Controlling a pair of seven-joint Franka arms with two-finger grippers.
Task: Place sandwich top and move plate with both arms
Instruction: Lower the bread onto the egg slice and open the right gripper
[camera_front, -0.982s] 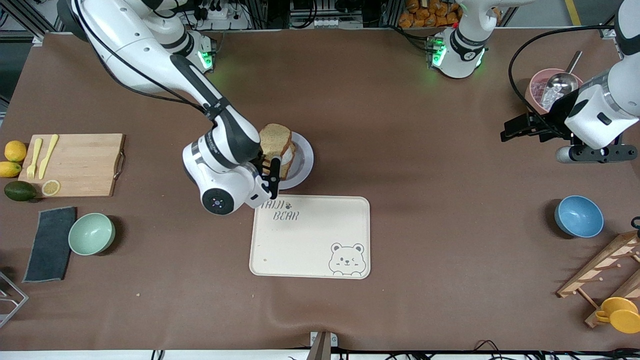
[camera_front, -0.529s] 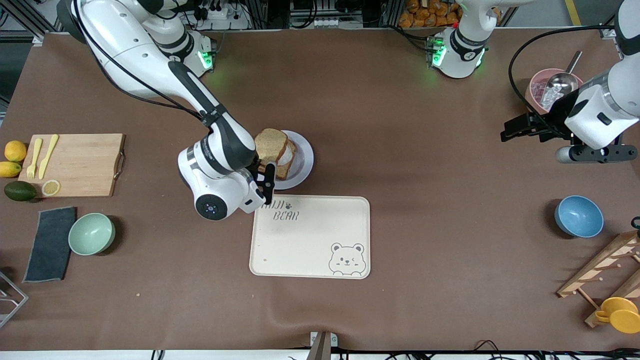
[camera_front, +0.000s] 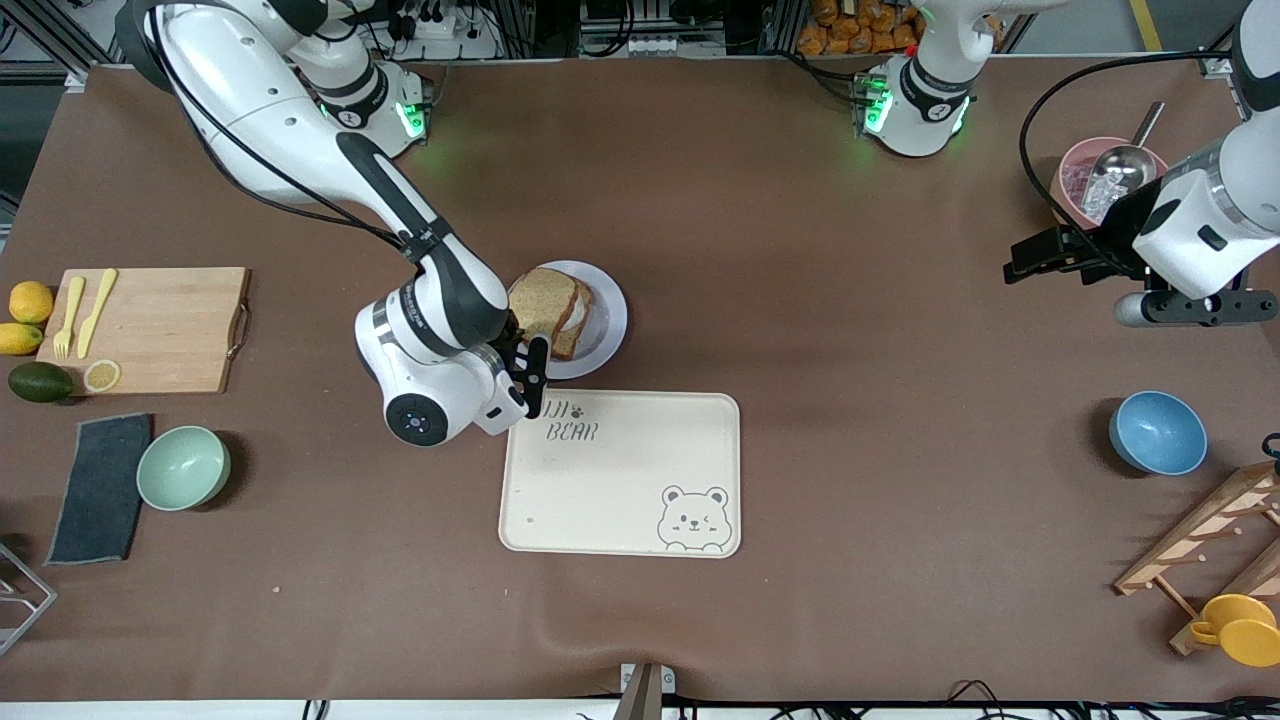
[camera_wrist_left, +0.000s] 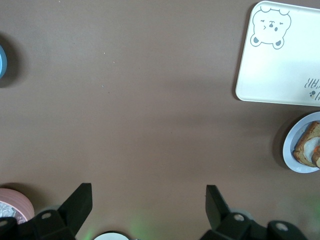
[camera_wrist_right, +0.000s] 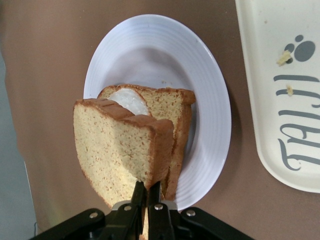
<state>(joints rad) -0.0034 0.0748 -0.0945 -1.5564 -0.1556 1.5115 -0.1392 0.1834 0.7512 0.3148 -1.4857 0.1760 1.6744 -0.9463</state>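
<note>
Overhead, the right gripper (camera_front: 535, 368) pinched the sandwich top (camera_wrist_right: 122, 150) by one edge, holding it tilted above the plate (camera_wrist_right: 205, 95) and the egg-topped slice (camera_wrist_right: 165, 107) lying on it. Near the pink bowl (camera_front: 1078, 170), the left gripper (camera_wrist_left: 147, 200) waited with fingers spread.

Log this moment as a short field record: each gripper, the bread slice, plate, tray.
right gripper: shut on the sandwich top, over the plate
sandwich top: held tilted above the egg slice
plate: on the table, egg slice on it
tray: beside the plate, nearer the front camera
left gripper: open, holds nothing, waits over bare table at the left arm's end
</note>
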